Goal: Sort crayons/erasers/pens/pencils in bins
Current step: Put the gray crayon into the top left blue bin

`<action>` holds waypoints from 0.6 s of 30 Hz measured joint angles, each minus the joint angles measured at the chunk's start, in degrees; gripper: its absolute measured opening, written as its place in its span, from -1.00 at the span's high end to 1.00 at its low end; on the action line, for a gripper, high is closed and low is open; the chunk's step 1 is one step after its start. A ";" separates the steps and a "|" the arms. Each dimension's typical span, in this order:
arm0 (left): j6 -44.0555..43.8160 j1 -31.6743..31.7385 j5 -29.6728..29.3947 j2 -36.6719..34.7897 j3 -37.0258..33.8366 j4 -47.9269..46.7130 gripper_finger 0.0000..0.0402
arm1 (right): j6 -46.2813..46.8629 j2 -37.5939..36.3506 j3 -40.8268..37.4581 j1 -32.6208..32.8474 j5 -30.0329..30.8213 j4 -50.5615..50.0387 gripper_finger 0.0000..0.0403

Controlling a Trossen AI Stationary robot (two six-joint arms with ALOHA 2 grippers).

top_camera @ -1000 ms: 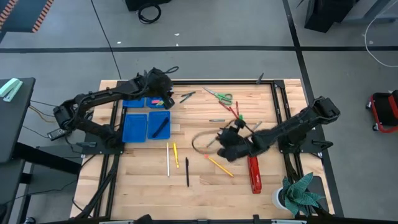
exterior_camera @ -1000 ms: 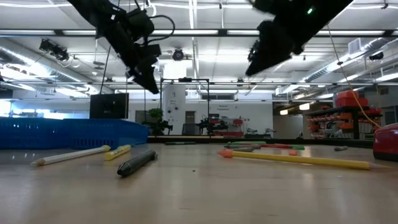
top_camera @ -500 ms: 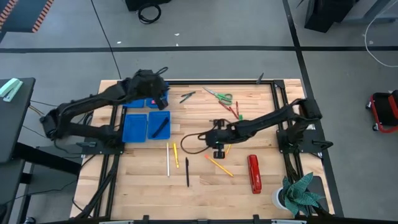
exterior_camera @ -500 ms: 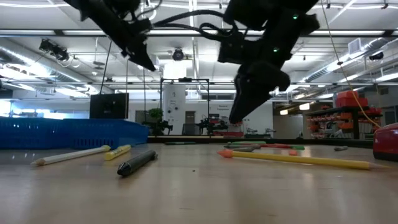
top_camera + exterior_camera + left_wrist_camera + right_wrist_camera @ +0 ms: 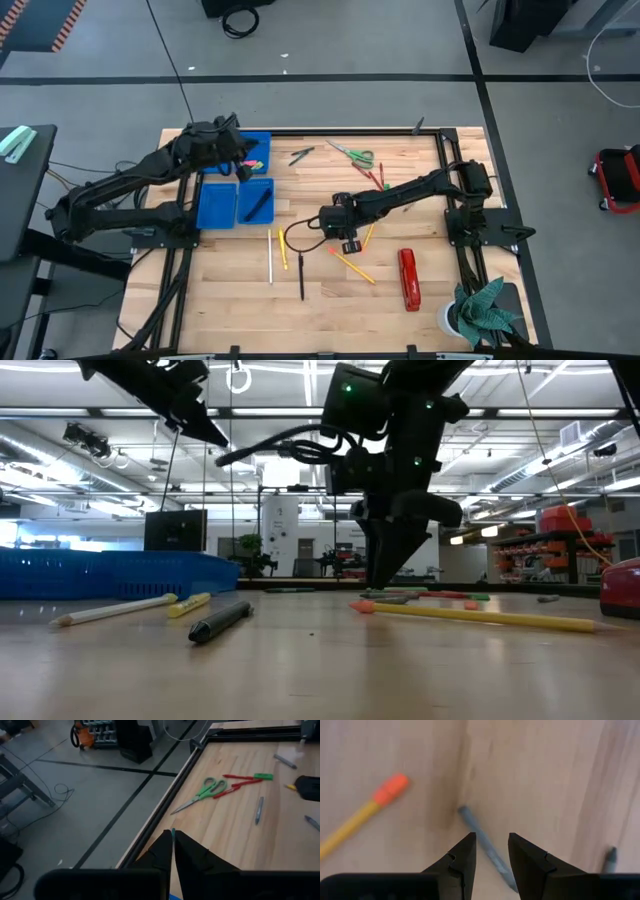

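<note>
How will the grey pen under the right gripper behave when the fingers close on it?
The grey pen looks thin, straight and rigid, so it should probably stay stiff when lifted. It looks round and lies flat on smooth wood, so it may roll if nudged. The right gripper is open and straddles it near one end, so it might tilt once raised.

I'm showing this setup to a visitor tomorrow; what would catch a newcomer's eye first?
Probably the right gripper, reaching to mid-table with open jaws just above a thin grey pen, beside an orange-tipped yellow pencil. Next, the bright blue bins at the table's left, with the left gripper over them, its jaws shut. Green-handled scissors and a red stapler also stand out.
</note>
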 joint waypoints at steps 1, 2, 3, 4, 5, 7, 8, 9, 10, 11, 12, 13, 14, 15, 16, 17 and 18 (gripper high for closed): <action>0.02 -0.10 0.02 -0.06 0.00 -0.02 0.85 | -0.79 -0.17 0.00 -0.37 0.01 -0.82 0.41; 0.07 -0.18 0.07 -0.08 0.00 -0.01 0.84 | -1.46 -0.30 0.00 -0.73 0.01 -1.44 0.41; 0.14 -0.16 0.11 -0.06 0.00 -0.17 0.83 | -1.98 -0.30 0.02 -1.13 -0.03 -1.37 0.41; 0.20 -0.18 0.14 -0.04 0.00 -0.49 0.83 | -2.56 -0.30 0.07 -1.48 -0.13 -1.52 0.41; 0.21 -0.16 0.15 -0.03 0.00 -0.64 0.83 | -3.09 -0.26 0.06 -1.88 -0.47 -2.53 0.41; 0.81 -0.16 0.15 0.01 0.00 -0.92 0.84 | -4.10 0.12 0.04 -2.49 -1.39 -3.29 0.41; 1.09 -0.16 0.15 0.05 0.00 -1.38 0.85 | -4.31 0.20 -0.02 -2.69 -1.83 -3.45 0.41; 1.31 -0.16 0.15 0.05 -0.01 -1.69 0.86 | -4.40 0.20 -0.16 -2.85 -2.17 -3.64 0.41; 1.41 -0.16 0.15 0.05 -0.02 -1.77 0.87 | -4.43 0.18 -0.22 -2.94 -2.40 -3.65 0.41; 1.50 -0.16 0.15 0.05 -0.02 -1.83 0.87 | -4.43 0.18 -0.23 -2.94 -2.48 -3.68 0.41; 1.51 -0.16 0.17 0.05 -0.02 -1.94 0.87 | -4.43 0.18 -0.24 -2.94 -2.47 -3.79 0.41; 1.53 -0.16 0.15 0.05 -0.02 -1.90 0.87 | -4.51 0.18 -0.24 -2.94 -2.48 -3.78 0.41; 1.51 -0.16 0.15 0.05 -0.02 -1.86 0.87 | -4.70 0.18 -0.24 -2.94 -2.49 -3.72 0.41; 1.51 -0.16 0.15 0.05 -0.02 -1.95 0.86 | -4.95 0.18 -0.24 -2.94 -2.46 -3.73 0.41; 1.51 -0.16 0.15 0.05 0.00 -1.91 0.85 | -5.35 0.18 -0.27 -2.94 -2.46 -3.74 0.41; 1.51 -0.16 0.15 0.05 -0.01 -1.91 0.84 | -5.68 0.17 -0.27 -2.94 -2.46 -3.74 0.41; 1.51 -0.16 0.15 0.05 0.00 -2.01 0.83 | -5.98 0.16 -0.27 -2.94 -2.46 -3.74 0.41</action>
